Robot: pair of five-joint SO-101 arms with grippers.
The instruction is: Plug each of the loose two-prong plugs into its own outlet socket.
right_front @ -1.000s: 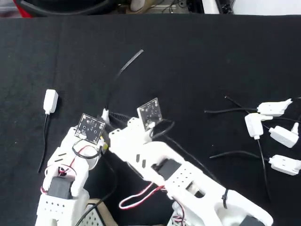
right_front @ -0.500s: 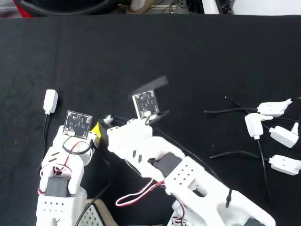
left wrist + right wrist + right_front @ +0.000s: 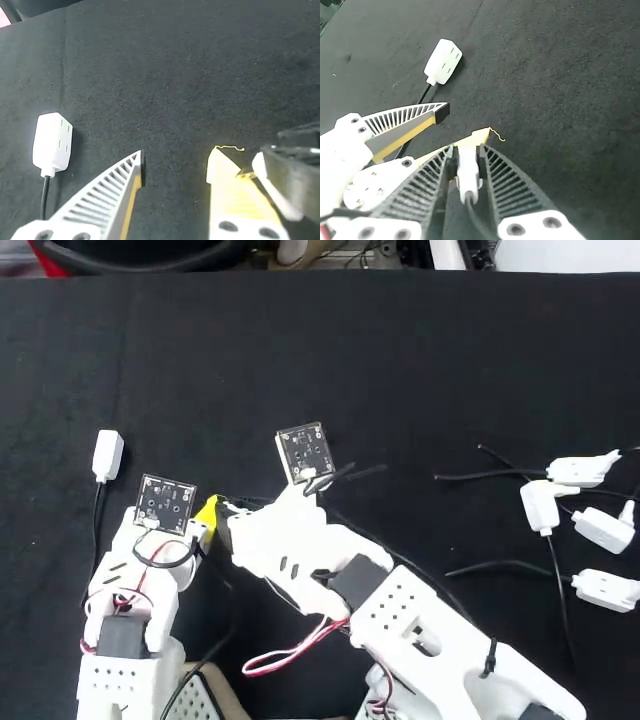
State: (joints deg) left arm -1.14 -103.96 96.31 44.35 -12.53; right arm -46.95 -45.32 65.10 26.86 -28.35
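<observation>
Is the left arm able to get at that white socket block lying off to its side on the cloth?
Probably yes. The white socket lies on bare black cloth just beside the left arm's open jaws, with nothing between them. The right arm, gripping a plug, sits on the other side.

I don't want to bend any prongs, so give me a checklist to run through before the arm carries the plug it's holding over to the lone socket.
1. Grip: plug clamped in the right tool: ok.
2. Helper free: left tool open with nothing in it: ok.
3. Target free: outlet socket lies alone on the cloth, slots showing, nothing plugged in: ok.
4. Prongs lined up with the slots: cannot tell, prongs hidden.
5. Room between the two tools: not ok, they sit close side by side.
</observation>
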